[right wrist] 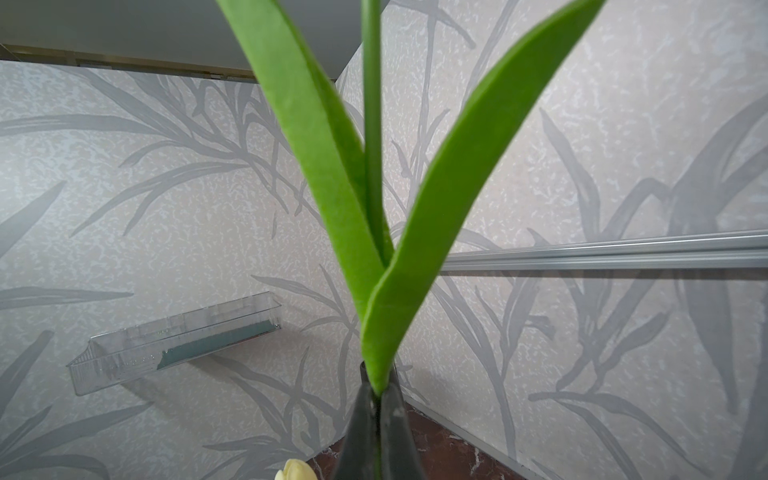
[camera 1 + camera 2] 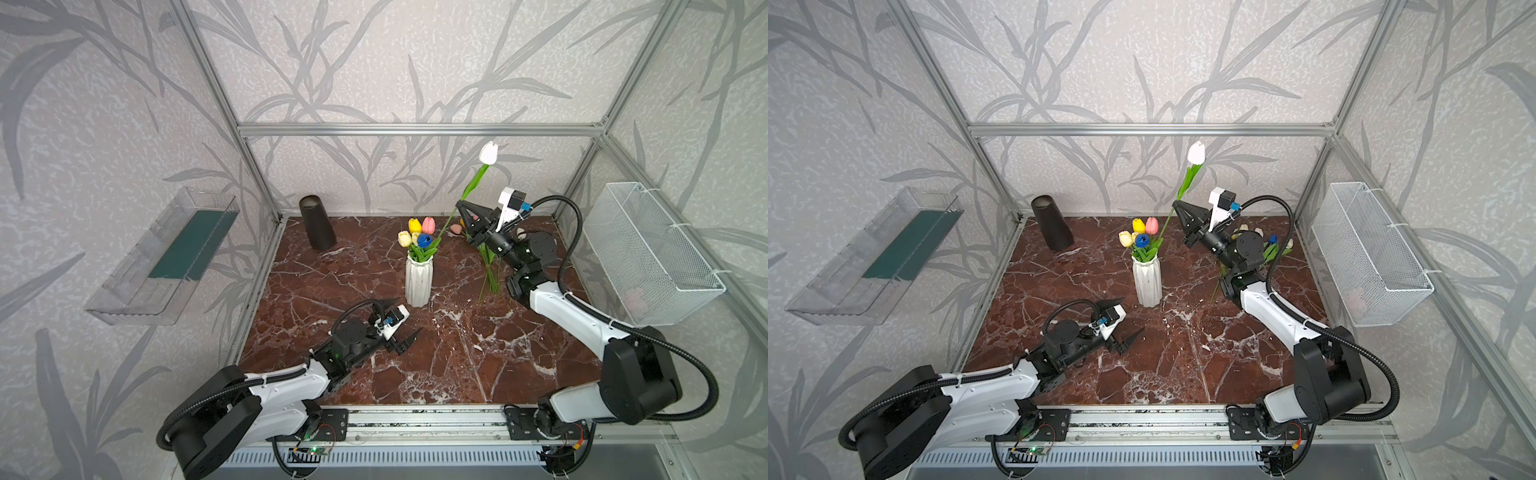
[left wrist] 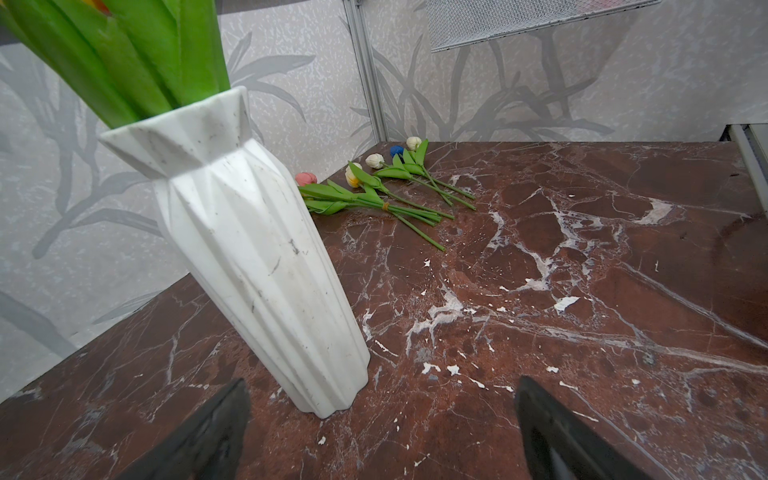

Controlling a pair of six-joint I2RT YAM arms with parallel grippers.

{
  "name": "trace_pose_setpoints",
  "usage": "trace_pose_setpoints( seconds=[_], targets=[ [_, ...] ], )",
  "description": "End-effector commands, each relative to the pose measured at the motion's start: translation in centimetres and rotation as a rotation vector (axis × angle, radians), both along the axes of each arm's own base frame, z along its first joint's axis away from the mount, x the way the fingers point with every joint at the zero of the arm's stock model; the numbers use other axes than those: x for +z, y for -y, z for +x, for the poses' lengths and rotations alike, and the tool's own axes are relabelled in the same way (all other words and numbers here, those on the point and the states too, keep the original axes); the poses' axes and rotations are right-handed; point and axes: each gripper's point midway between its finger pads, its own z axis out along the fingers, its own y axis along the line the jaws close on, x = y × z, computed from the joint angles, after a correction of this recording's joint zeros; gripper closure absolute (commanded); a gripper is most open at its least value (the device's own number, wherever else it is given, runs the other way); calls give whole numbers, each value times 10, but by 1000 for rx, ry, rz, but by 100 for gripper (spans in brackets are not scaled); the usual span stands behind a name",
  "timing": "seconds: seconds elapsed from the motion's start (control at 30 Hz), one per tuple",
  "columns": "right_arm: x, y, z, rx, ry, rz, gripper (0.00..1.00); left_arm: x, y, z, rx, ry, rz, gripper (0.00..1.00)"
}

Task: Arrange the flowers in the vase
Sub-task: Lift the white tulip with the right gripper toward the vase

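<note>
Currently, the white faceted vase holds yellow, pink, cream and blue tulips, the right gripper, raised just right of it, is clamped on the stem of a white tulip, the left gripper stands with jaws apart near the vase base, and loose tulips lie on the marble tabletop.

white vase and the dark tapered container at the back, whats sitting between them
Nothing sits there. Only bare marble table lies between the white vase and the dark tapered container, as both top views show.
</note>
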Motion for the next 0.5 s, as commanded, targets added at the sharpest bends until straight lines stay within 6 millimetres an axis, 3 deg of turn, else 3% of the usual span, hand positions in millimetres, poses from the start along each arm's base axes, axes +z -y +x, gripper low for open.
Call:
trace_pose_setpoints(
  seconds=[0.0,0.47],
  targets=[
    [13,-1,-3,-7,72,12,100,14,3,1,-5,43,-22,1],
    [-8,-2,-8,-37,65,-65,100,12,4,2,-10,38,-19,1]
  ],
)
